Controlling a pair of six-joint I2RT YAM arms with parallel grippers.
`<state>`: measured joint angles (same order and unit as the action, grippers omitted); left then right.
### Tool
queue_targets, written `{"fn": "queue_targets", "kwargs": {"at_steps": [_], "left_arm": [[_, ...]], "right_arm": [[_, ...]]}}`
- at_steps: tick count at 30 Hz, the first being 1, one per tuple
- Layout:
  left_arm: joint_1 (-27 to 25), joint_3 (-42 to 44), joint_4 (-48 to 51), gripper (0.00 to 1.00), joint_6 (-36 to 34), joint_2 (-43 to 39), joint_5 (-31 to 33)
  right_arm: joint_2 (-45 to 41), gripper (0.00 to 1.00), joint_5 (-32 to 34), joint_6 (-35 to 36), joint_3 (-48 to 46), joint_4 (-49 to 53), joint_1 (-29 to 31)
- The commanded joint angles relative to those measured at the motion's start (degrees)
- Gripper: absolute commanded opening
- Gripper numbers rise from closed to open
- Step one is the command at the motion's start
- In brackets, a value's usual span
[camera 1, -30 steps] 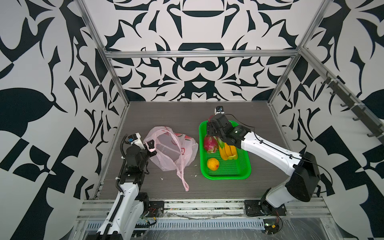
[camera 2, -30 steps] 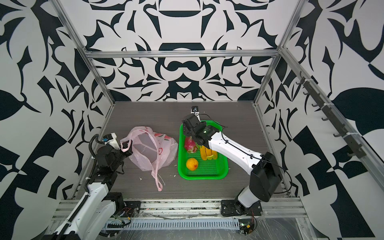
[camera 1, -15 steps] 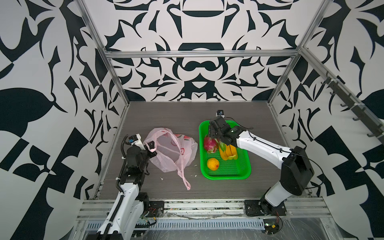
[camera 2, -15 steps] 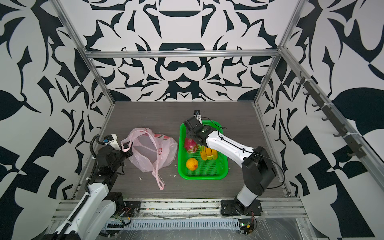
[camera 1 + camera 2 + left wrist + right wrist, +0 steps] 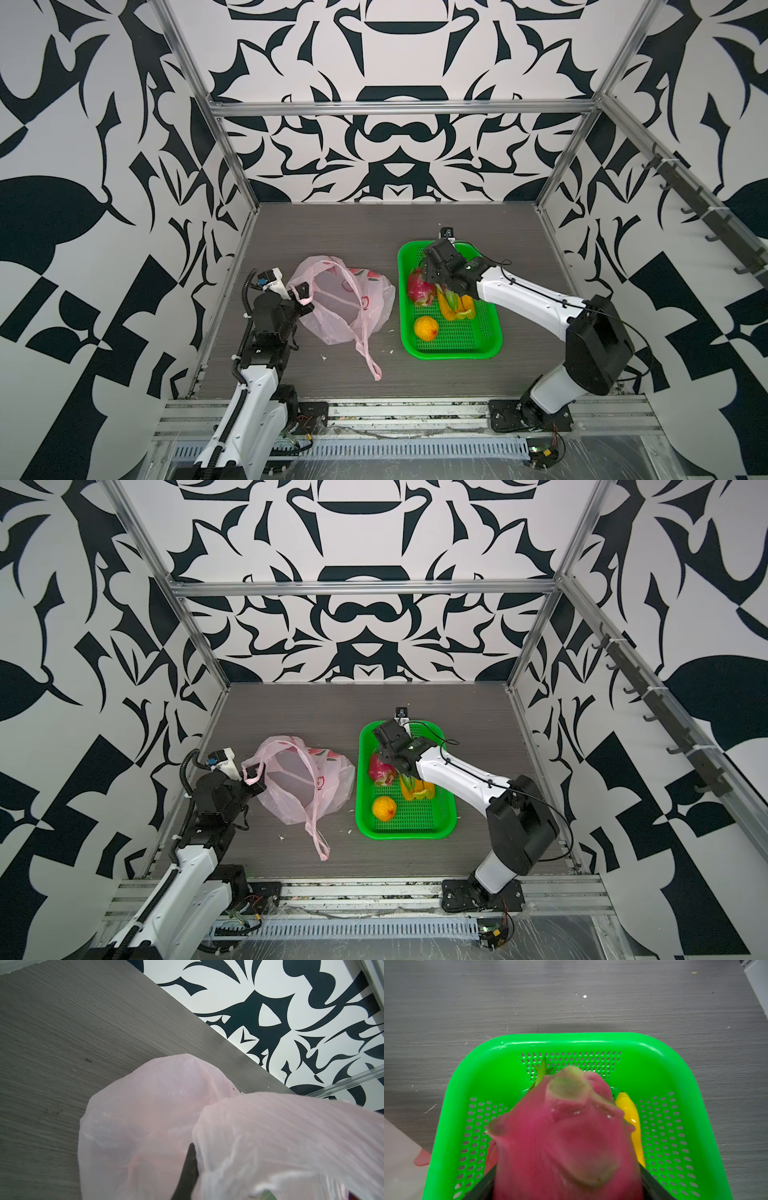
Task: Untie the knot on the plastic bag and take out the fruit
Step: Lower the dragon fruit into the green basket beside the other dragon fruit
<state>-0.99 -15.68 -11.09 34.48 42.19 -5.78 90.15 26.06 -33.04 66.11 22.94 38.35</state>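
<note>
The right pincer (image 5: 433, 275) grasps a dragon fruit (image 5: 566, 1136) above the 11 o'clock part of the green basket (image 5: 457, 352). Released from there, the rounded fruit could roll against the bananas (image 5: 455, 305) or tip over the rim. The left pincer (image 5: 302, 298) is clenched on the rim of the plastic bag (image 5: 353, 303), which lies on the desk (image 5: 332, 232) at 9 o'clock from the basket; a hard pull could tear the thin film. No knot shows, and a loose handle (image 5: 368, 353) trails toward 6 o'clock. Counted: two pincers, one bag, one basket, one banana bunch, one round orange fruit (image 5: 426, 327), and one sure dragon fruit, perhaps a second behind it.
</note>
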Motion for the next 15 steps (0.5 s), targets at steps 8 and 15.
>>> {"fn": "queue_targets", "kwargs": {"at_steps": [8,15], "left_arm": [[0.13,-0.14,-1.04,0.00,-0.03,0.34,-0.55],[0.12,-0.23,-0.77,0.00,-0.08,0.17,-0.66]], "right_arm": [[-2.11,0.10,1.12,-1.75,-2.51,-1.12,-2.35],[-1.14,0.11,0.87,-2.01,-2.78,-1.41,-3.10]]}}
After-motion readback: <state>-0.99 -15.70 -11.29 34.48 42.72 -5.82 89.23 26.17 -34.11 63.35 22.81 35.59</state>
